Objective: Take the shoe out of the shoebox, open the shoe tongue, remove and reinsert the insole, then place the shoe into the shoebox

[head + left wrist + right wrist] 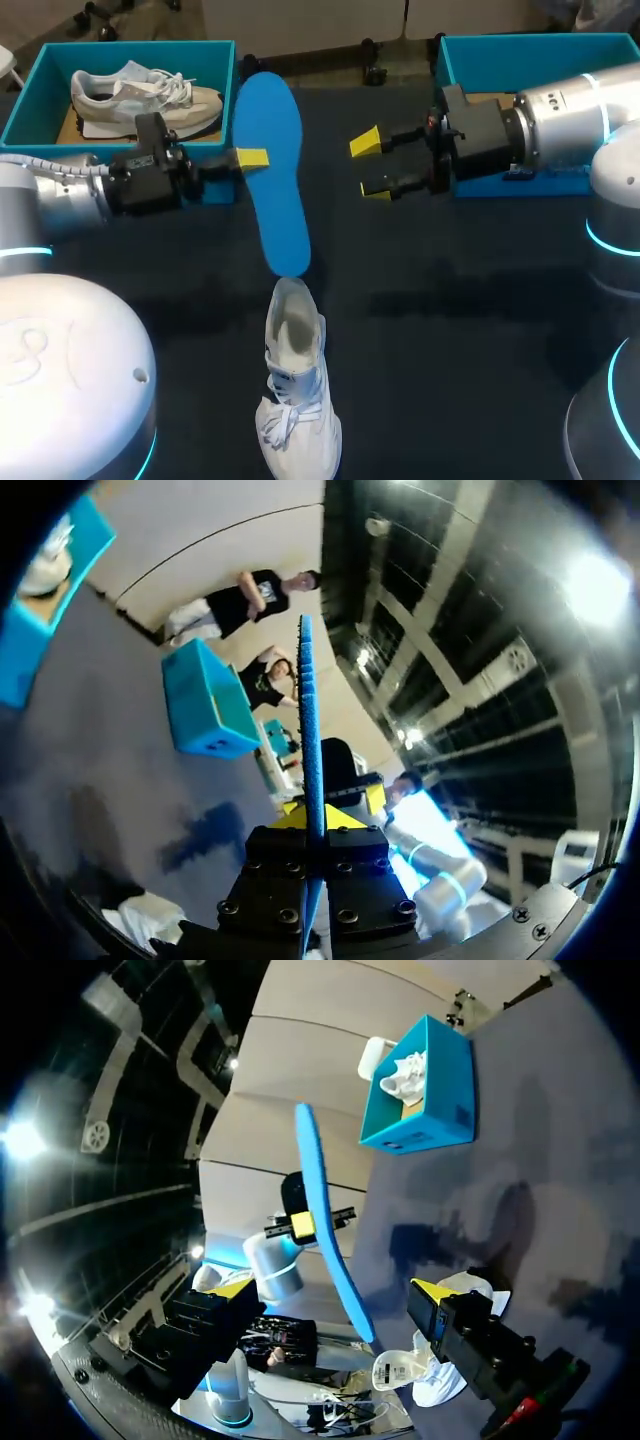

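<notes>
The left gripper point(250, 158) pinches the blue insole point(278, 215) by its edge, with one tip of the insole near the heel of the white shoe point(296, 385) on the table point(450, 330), while the right gripper point(370, 166) hangs beside it with fingers spread.
</notes>
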Tool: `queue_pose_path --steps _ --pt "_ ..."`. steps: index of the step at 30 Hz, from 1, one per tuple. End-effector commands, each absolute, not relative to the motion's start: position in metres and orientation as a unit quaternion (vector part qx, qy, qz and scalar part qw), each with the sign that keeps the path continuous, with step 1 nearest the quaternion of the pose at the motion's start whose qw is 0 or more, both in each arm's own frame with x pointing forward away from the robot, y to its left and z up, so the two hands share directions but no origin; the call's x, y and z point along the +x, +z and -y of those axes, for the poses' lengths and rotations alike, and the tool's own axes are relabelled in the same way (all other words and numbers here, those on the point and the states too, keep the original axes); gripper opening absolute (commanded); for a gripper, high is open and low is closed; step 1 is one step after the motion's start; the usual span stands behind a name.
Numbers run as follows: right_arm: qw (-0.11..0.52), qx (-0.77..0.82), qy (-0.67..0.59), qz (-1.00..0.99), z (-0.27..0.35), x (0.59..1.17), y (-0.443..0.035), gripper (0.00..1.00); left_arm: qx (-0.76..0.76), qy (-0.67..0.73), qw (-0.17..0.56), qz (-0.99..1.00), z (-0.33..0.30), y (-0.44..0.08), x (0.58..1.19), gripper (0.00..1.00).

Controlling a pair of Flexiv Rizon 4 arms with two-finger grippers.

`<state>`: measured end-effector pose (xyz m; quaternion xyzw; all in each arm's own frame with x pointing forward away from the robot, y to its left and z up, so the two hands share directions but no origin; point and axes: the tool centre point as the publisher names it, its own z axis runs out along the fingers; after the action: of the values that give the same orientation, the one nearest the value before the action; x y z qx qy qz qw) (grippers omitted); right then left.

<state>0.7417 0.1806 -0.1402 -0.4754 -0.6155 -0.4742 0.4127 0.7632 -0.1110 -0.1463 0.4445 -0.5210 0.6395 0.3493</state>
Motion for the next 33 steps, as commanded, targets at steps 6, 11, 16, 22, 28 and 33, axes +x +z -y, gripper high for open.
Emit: queue_pose_path --steps 6,11,16,22,28,33 --pt "0.412 -0.476 -0.474 0.615 -0.181 0.741 -0.141 1.00 0.586 0.529 0.480 0.383 0.121 -0.164 0.781 0.00" --pt "0.410 -0.478 -0.470 0.619 -0.181 0.741 -0.140 1.00 0.588 0.525 0.477 0.388 0.122 -0.171 0.788 0.00" --pt "0.384 -0.491 -0.433 0.652 -0.180 0.741 -0.132 1.00 0.583 0.528 0.470 0.400 0.123 -0.175 0.790 0.00" --pt "0.346 -0.522 -0.359 0.692 -0.179 0.744 -0.116 1.00 0.570 0.543 0.455 0.417 0.125 -0.175 0.789 0.00" --pt "0.285 -0.554 -0.258 0.739 -0.189 0.749 -0.092 1.00 0.563 0.547 0.455 0.421 0.125 -0.175 0.790 0.00" --pt "0.230 -0.570 -0.170 0.770 -0.201 0.753 -0.076 1.00 0.564 0.543 0.456 0.423 0.127 -0.177 0.792 0.00"
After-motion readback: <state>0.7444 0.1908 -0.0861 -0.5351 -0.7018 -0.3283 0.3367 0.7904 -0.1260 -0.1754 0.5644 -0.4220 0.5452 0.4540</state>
